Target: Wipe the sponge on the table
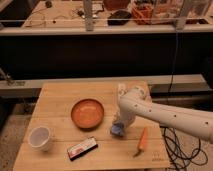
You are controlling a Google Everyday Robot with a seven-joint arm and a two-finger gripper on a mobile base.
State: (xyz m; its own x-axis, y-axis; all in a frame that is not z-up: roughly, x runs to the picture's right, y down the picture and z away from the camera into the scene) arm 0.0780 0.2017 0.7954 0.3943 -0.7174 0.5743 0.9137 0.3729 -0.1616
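bench (60,20): wooden, cluttered, metal-railed, seen across the back
panel (100,55): dark, set directly under bench
floor (7,135): speckled grey, seen below bench, left
cables (176,142): black, laid on floor below bench, right
gripper (118,129): held low, in front of bench

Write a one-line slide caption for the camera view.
Robot arm's pincer hovers above the wooden table, between an orange bowl and a carrot.
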